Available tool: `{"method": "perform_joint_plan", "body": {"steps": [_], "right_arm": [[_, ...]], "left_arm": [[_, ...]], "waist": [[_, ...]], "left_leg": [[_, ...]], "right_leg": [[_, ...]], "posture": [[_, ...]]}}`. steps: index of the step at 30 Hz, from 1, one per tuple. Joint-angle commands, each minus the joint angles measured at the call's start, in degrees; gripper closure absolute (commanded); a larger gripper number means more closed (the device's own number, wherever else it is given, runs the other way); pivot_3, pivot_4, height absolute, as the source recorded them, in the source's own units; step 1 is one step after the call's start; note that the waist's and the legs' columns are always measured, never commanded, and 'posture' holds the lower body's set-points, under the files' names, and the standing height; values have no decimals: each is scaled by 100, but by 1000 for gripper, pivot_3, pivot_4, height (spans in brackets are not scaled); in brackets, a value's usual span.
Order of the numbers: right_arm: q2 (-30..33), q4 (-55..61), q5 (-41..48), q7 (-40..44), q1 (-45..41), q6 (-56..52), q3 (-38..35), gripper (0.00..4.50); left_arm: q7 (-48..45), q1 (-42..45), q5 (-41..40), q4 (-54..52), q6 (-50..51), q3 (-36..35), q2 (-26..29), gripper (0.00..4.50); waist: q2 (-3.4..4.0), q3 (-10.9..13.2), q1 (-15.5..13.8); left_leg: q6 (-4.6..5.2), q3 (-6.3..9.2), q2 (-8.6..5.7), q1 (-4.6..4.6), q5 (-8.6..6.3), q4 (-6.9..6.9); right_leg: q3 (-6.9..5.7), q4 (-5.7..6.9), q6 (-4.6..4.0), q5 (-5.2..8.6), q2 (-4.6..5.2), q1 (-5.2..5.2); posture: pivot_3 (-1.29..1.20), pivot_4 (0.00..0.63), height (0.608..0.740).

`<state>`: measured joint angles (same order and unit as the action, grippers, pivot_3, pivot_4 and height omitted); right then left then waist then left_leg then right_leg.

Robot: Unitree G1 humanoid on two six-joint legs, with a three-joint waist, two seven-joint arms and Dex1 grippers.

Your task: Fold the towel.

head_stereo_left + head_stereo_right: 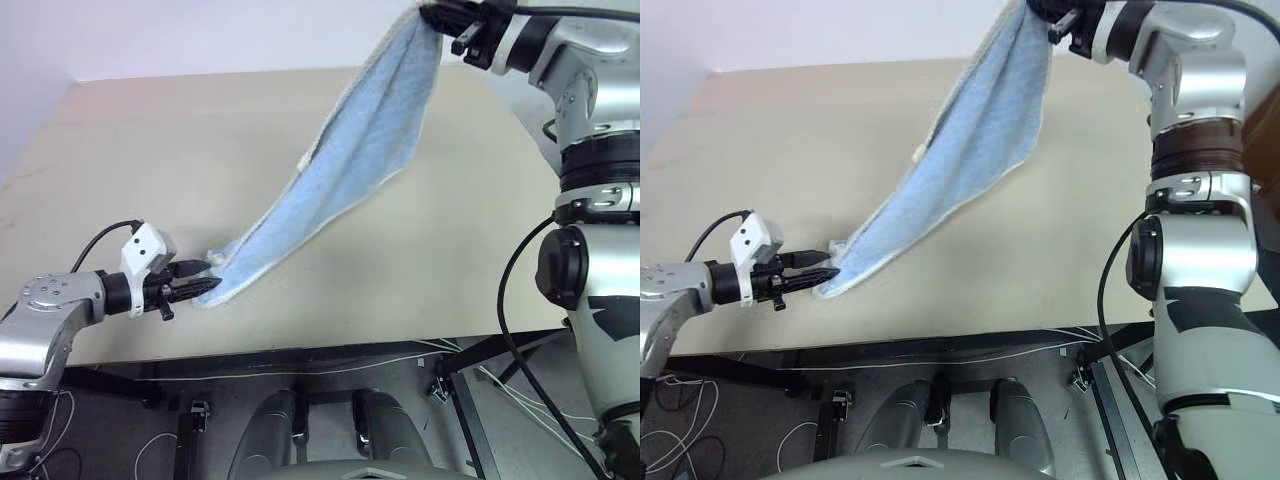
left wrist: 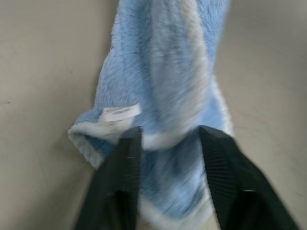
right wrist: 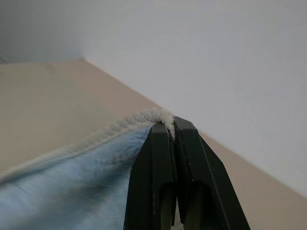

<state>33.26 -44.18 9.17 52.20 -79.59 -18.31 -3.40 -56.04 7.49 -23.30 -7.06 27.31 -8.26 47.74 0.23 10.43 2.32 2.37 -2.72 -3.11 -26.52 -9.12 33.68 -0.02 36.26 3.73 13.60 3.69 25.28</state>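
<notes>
Stretching from 1 o'clock down to 8 o'clock above the matte beige table (image 1: 200, 150), the towel (image 1: 360, 150) is seen as fluffy light blue terry, edged in cream stitching, with a blank white tag (image 2: 120, 113). Its top corner is pinched by the right gripper (image 3: 171, 125). The left gripper (image 2: 168, 143) is parted, the lower end lying between its fingers.

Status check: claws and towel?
Right claw shut on towel corner, raised. Left claw open around low end. Table unobstructed.
</notes>
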Motion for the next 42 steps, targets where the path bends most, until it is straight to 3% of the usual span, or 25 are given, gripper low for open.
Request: {"method": "perform_joint_plan", "body": {"steps": [1, 15, 24, 32, 42], "right_arm": [[80, 357, 44, 13, -74, -20, -41, 4500], [114, 559, 79, -34, 63, -137, -76, 4500], [166, 713, 100, -65, 145, -245, -103, 4500], [187, 728, 79, -101, 157, -256, -95, 4500], [225, 850, 120, -121, 218, -329, -112, 4500]], "left_arm": [[304, 178, 231, 89, -311, 116, -255, 2246], [-56, 546, 536, 588, -1567, 380, -518, 2246], [-651, 369, 1051, 533, -2085, 891, -93, 2246], [45, 854, 1557, 1416, -3060, 965, -718, 2246], [-190, 921, 1759, 1859, -3479, 1160, -702, 2246]], "waist": [[0, 0, 5], [0, 0, 12], [0, 0, 24], [-1, 0, 1], [-1, 0, 21]], "left_leg": [[0, 0, 0, -3, 0, 0], [0, -9, 0, -4, 0, -3], [0, -12, 0, -5, 1, -11], [0, -14, 0, -3, 1, -8], [1, -17, 0, -4, 1, -3]], "right_leg": [[0, 2, 0, 0, 0, 1], [3, 0, 1, -1, 6, -1], [6, 0, 1, -1, 6, -3], [0, 1, 2, -2, 12, -1], [3, 2, 12, -8, 12, -9]], "posture": [[0, 150, 735], [0, 150, 735], [0, 150, 735], [0, 150, 735], [0, 150, 735]]}}
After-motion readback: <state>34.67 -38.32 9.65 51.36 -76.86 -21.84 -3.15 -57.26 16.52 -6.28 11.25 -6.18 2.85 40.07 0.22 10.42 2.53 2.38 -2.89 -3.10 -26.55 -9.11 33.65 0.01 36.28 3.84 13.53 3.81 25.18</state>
